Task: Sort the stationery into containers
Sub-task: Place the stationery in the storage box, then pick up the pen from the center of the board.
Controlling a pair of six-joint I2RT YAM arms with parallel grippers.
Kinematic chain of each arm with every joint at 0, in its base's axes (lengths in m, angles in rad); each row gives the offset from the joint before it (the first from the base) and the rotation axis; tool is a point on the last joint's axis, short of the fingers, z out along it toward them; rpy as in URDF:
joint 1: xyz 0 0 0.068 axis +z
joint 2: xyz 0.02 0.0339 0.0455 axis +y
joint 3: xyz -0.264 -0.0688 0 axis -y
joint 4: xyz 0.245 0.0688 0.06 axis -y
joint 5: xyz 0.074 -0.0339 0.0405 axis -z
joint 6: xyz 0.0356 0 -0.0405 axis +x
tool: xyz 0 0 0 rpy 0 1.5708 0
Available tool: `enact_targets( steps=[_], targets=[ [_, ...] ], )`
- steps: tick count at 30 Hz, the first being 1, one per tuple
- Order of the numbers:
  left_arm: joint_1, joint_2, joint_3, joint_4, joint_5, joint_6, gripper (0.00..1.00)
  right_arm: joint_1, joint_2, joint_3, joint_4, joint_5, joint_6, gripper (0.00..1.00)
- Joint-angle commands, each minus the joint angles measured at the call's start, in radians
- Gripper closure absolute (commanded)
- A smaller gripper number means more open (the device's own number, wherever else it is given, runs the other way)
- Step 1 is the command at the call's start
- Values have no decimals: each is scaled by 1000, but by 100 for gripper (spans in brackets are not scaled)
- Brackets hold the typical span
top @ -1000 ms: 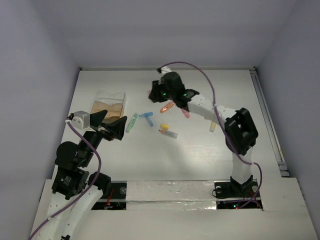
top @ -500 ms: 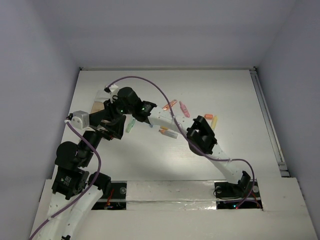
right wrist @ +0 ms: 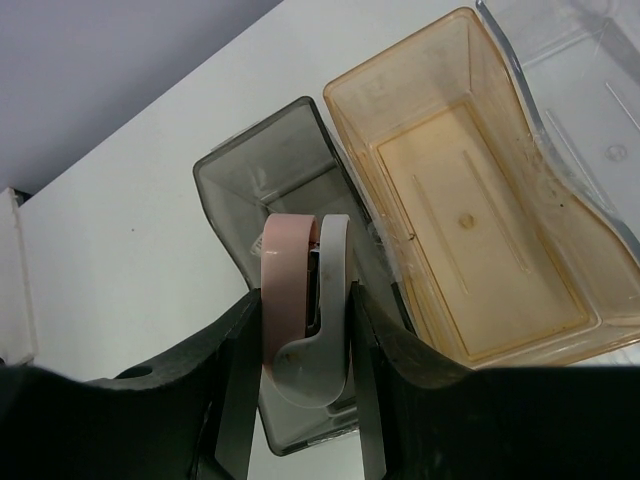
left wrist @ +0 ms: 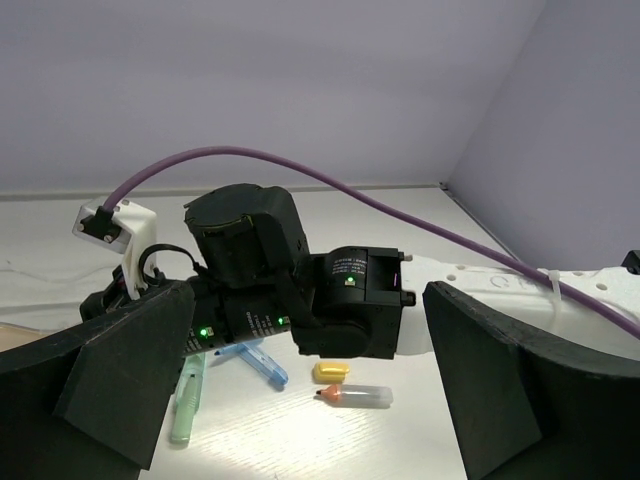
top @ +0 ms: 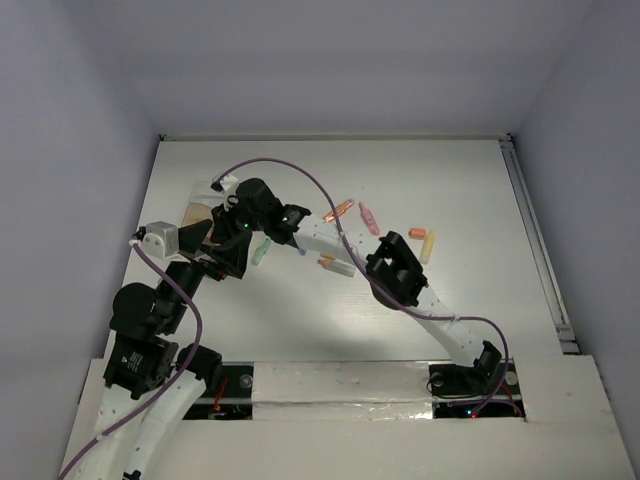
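Note:
My right gripper [right wrist: 305,305] is shut on a pink and grey clip [right wrist: 280,290]. It holds the clip just above the dark grey compartment [right wrist: 255,175] of the containers [top: 196,212]. The tan compartment [right wrist: 460,230] lies beside it. In the top view the right gripper [top: 228,218] sits over the containers. My left gripper [top: 226,244] is open and empty just in front of them. In the left wrist view, between its fingers [left wrist: 110,385], lie a green piece [left wrist: 187,400], a blue piece [left wrist: 255,362], a yellow cap [left wrist: 332,372] and a clear piece with an orange tip [left wrist: 358,396].
More stationery lies mid-table: an orange piece [top: 338,210], a pink one [top: 369,218], a small orange one [top: 418,232] and a yellow one [top: 428,246]. The right arm [top: 400,275] stretches across the table, its purple cable [top: 300,175] arching above. A clear compartment [right wrist: 585,80] adjoins the tan one.
My right arm has swung from the back centre to the left, carrying the clip over the containers. The left arm has not moved.

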Motion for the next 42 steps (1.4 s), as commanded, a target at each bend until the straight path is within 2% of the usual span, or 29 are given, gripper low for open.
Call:
enact_targets(
  steps=[1,10,15,20,24,31,34,35,37,38,40,42],
  targets=[
    [4,1,10,33,10,-1,1,9,-35,-16,59,-12,-21,66],
    [4,3,10,35,13,-1,1,18,-62,-42,85,-23,-19,45],
    [4,6,9,36,13,-2,1,18,-76,-47,111,-37,-6,31],
    [4,9,9,36,13,-2,1,18,-125,-79,167,-47,22,30],
    [4,9,10,35,10,-4,1,18,-229,-207,264,-23,28,30],
    [4,5,10,32,-2,-7,1,-5,-446,-513,291,247,28,37],
    [4,5,9,32,-7,-10,1,-30,-496,-602,223,362,63,50],
    [4,5,10,33,-7,-10,1,-30,-499,-611,196,382,83,62],
    [4,5,12,32,-10,-10,1,-39,-495,-623,108,437,97,71],
    [4,3,10,32,-9,-11,1,-39,-489,-623,81,449,116,79],
    [4,1,10,33,-9,-11,1,-39,-475,-630,27,483,136,80],
    [4,1,10,33,-9,-13,1,-39,-453,-634,1,496,174,76]
  ],
)
